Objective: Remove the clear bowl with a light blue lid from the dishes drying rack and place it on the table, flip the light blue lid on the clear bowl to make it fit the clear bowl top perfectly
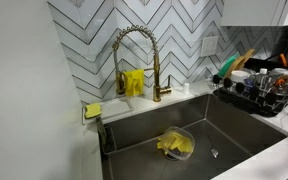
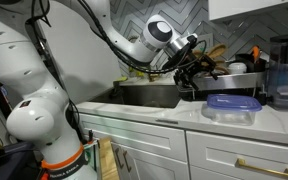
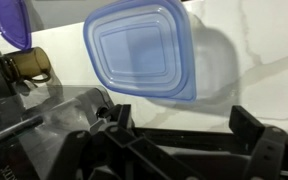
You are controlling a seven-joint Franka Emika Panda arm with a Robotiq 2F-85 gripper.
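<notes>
The clear bowl with the light blue lid stands on the white counter, to the right of the sink. In the wrist view the lid lies on top of the bowl, rim outline and recessed panel showing. My gripper hangs over the near end of the black dishes drying rack, left of and above the bowl. In the wrist view both fingers stand wide apart with nothing between them, and the lid lies beyond them. The rack also shows in an exterior view, full of colourful utensils.
A gold faucet rises behind the deep sink, where a clear dish with a crumpled yellow cloth lies. A dark appliance stands right of the bowl. A blue-purple item and an amber glass mug sit at the wrist view's left.
</notes>
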